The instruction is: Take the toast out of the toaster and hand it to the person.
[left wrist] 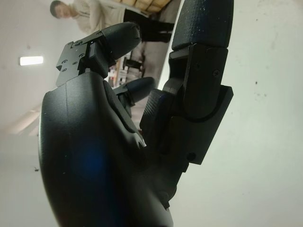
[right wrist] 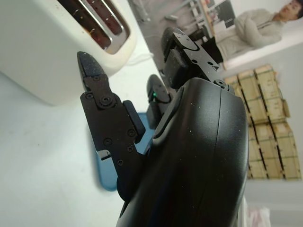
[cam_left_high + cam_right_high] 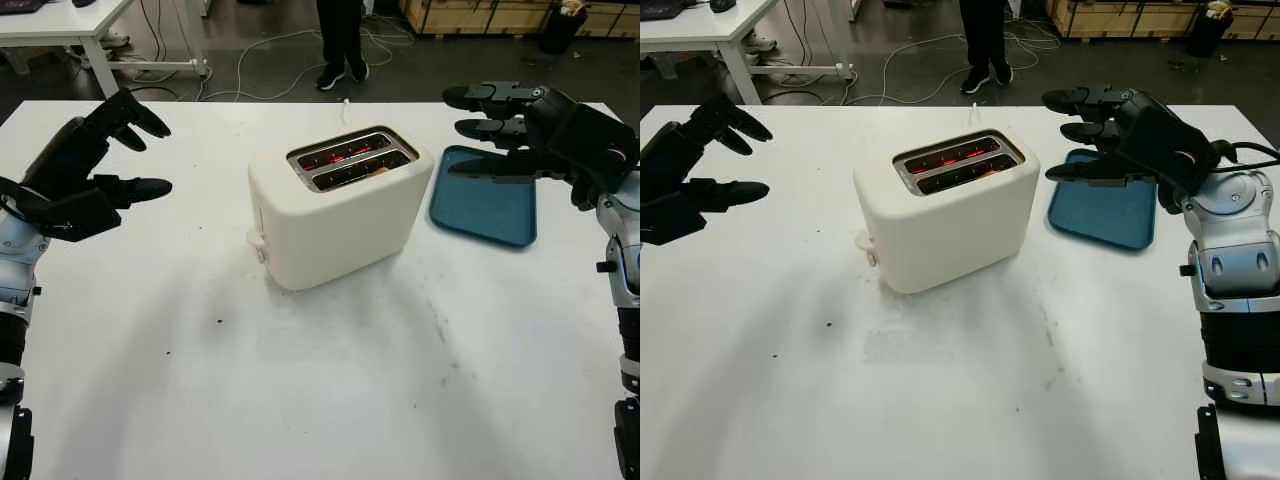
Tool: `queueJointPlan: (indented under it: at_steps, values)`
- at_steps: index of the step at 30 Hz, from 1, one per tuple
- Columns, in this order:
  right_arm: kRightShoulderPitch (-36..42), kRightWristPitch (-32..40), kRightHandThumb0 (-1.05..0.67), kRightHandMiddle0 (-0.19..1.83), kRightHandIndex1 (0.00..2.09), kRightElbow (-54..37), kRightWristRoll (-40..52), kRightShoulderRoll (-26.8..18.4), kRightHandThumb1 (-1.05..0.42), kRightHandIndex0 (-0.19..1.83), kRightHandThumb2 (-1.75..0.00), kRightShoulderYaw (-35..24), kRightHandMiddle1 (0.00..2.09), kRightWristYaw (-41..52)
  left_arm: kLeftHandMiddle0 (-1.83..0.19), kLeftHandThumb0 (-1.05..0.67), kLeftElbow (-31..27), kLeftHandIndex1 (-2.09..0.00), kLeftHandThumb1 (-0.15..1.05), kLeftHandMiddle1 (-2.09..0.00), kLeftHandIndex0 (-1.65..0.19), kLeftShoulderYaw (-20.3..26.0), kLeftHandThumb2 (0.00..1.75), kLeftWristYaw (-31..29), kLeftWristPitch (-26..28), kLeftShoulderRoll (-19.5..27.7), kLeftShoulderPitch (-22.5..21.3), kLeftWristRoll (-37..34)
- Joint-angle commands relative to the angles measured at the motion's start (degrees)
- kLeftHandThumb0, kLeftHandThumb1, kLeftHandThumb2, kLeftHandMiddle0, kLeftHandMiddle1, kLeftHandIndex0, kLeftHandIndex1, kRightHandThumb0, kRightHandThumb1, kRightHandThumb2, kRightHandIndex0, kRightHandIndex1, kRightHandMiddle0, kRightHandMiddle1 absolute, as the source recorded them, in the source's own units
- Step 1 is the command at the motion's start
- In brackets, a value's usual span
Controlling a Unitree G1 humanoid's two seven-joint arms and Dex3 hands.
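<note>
A cream two-slot toaster (image 3: 340,205) stands in the middle of the white table (image 3: 300,390), its slots glowing red inside. A tan sliver of toast (image 3: 379,170) shows low in the nearer slot. My left hand (image 3: 160,155) hovers open above the table, left of the toaster and well apart from it. My right hand (image 3: 455,132) is open too, raised over the blue tray (image 3: 490,215) just right of the toaster, fingers pointing toward it. A person's legs (image 3: 340,40) stand beyond the table's far edge; the right wrist view shows the person (image 2: 258,28) with arms folded.
The blue tray lies flat to the right of the toaster. The toaster's lever knob (image 3: 256,240) sticks out on its left end. Beyond the table are a white desk (image 3: 60,25), floor cables (image 3: 260,50) and wooden crates (image 3: 480,15).
</note>
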Motion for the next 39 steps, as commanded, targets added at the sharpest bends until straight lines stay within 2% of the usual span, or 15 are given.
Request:
queueJointPlan:
  at_steps: [1,39]
  values:
    - [0.2,-1.0,-0.23,0.47,0.04,-0.1,-0.4,-0.6,-0.77,0.46,0.0,-0.5,0.01,-0.5,0.0,-1.05,-0.7,-1.51,0.92,-1.66,0.0,0.2,0.31,-0.2,1.1,0.4,-0.1,0.0]
    - [-0.3,0.8,-0.23,0.45,0.03,-0.8,-0.1,0.0,-0.77,0.43,0.0,-0.2,0.0,-0.5,0.0,-1.05,-1.1,-1.47,0.92,-1.66,0.0,0.5,0.32,0.2,0.8,-0.1,0.2,-0.3]
